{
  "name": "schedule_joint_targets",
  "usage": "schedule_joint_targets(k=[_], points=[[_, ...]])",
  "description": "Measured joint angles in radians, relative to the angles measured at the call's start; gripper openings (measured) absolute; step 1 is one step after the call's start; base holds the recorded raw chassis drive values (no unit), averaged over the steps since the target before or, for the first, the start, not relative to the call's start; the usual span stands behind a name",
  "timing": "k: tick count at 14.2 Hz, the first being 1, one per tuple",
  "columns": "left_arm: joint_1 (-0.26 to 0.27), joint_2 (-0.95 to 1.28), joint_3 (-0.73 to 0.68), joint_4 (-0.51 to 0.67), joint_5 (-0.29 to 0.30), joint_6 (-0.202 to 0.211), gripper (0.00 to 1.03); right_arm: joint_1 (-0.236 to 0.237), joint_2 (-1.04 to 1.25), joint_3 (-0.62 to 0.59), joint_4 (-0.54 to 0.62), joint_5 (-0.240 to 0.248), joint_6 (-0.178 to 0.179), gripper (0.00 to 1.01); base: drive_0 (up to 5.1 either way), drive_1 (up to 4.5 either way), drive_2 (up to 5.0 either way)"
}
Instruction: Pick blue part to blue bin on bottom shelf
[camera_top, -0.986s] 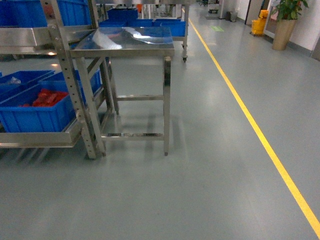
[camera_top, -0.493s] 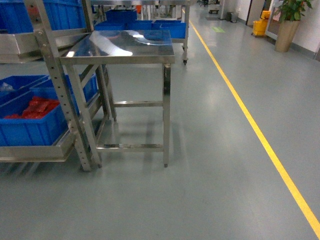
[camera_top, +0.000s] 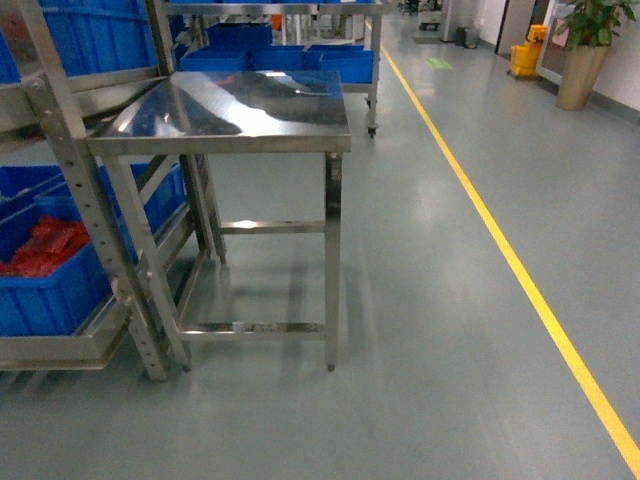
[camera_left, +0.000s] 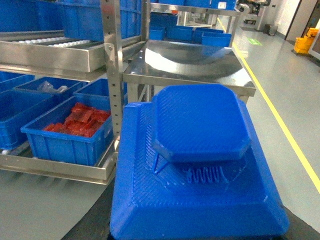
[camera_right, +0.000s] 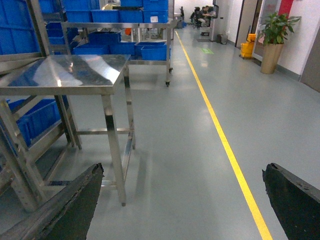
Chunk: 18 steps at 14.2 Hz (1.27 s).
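Blue part (camera_left: 200, 165) fills left wrist view, apparently carried at left gripper; fingers unseen, grip cannot tell. Right gripper (camera_right: 182, 200) spread wide, empty. Bottom shelf (camera_top: 60, 345) near, left of steel table (camera_top: 240, 110). Pick looks done; placing into blue bin (camera_left: 20, 107) remains.

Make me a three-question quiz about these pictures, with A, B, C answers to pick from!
1. Where does the crate with red bags sit?
A. on a chair
B. on the rack's bottom shelf
C. on a hook

2. What colour is the floor line?
A. yellow
B. green
C. white

3. How is the right gripper?
A. open and empty
B. shut on a ball
C. shut on a cup

Answers:
1. B, the crate rests on the lowest steel level.
2. A, the stripe running down the grey floor is yellow.
3. A, its two dark fingers stand far apart with only floor between them.
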Motion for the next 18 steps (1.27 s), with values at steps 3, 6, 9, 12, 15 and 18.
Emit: schedule_joint_targets(k=[3,6,9,12,15,18], points=[[0.000,0.000,0.000,0.000,0.001,0.000,0.43,0.000,0.000,0.000,0.005,0.000,0.000,0.98,-0.1,4.22,-4.4],[0.000,0.000,0.000,-0.001,-0.002,0.000,0.43,0.000,0.000,0.000,0.000,0.000,0.000,0.98,0.0,4.29,-4.3],[0.000,-0.001,0.000,0.000,0.000,0.000,0.43,0.000,0.000,0.000,0.004,0.000,0.000,0.98,0.0,4.28,-4.3],[0.000,0.001,0.000,-0.002,-0.002,0.000,0.43,0.000,0.000,0.000,0.001,0.000,0.000,0.98,0.0,4.30,-4.3],[0.000,0.002,0.000,-0.003,-0.002,0.000,0.43,0.000,0.000,0.000,0.004,0.000,0.000,0.98,0.0,4.30,-4.3],[0.000,0.002,0.000,-0.003,-0.002,0.000,0.43,0.000,0.000,0.000,0.000,0.000,0.000,0.98,0.0,2.87,-2.8]])
